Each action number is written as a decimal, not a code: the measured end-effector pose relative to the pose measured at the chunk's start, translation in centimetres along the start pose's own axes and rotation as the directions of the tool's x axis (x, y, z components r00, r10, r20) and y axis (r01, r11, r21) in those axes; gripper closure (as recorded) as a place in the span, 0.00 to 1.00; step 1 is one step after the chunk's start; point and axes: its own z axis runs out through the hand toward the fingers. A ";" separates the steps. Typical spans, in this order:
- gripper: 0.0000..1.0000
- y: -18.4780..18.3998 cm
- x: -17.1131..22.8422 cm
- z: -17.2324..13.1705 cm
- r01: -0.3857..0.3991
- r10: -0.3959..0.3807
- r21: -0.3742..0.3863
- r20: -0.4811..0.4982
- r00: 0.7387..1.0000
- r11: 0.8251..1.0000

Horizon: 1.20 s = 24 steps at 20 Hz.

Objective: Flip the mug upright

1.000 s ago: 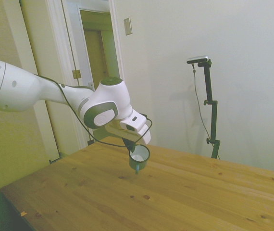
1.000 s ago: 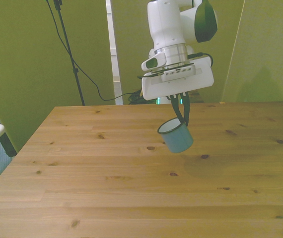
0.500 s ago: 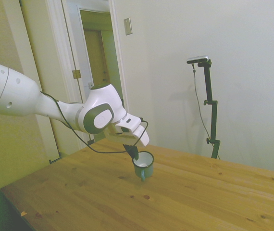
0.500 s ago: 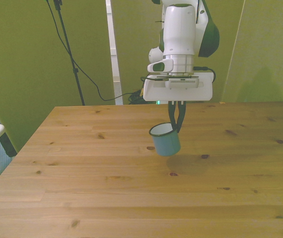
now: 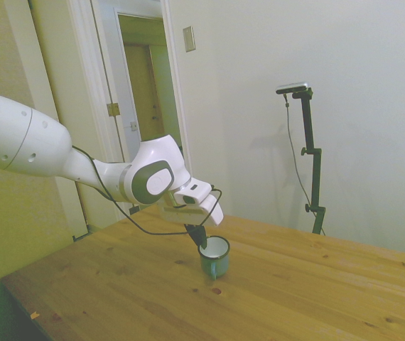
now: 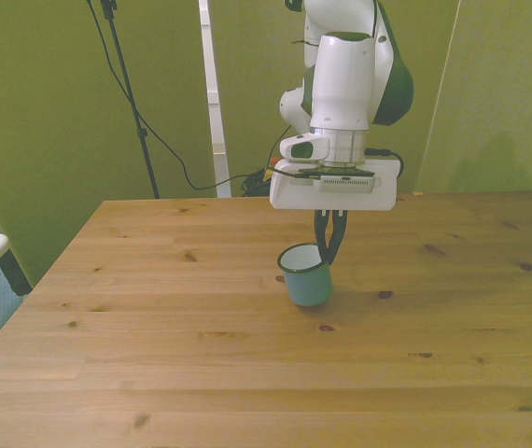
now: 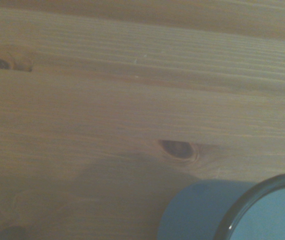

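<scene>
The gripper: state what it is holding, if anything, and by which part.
The gripper holds the teal mug by its rim, fingers pinching the wall on the side toward the front view's right; the mug is nearly upright just above the table.

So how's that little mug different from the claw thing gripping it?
The mug is teal with a white inside; the gripper has thin dark fingers under a white body. The mug hangs nearly upright just above the table; the gripper hangs above, pinching its rim. The mug is smaller than the gripper.
</scene>
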 end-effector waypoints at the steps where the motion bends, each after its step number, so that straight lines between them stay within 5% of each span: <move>1: 1.00 -0.1 0.0 0.1 0.002 -0.002 -0.004 0.005 1.000 1.000; 4: 1.00 -0.4 0.0 0.4 0.005 -0.005 -0.012 0.014 1.000 1.000; 5: 0.00 -0.4 0.1 0.5 0.006 -0.005 -0.017 0.020 1.000 1.000; 24: 0.00 -1.1 0.7 0.1 -0.009 0.009 -0.023 0.014 1.000 1.000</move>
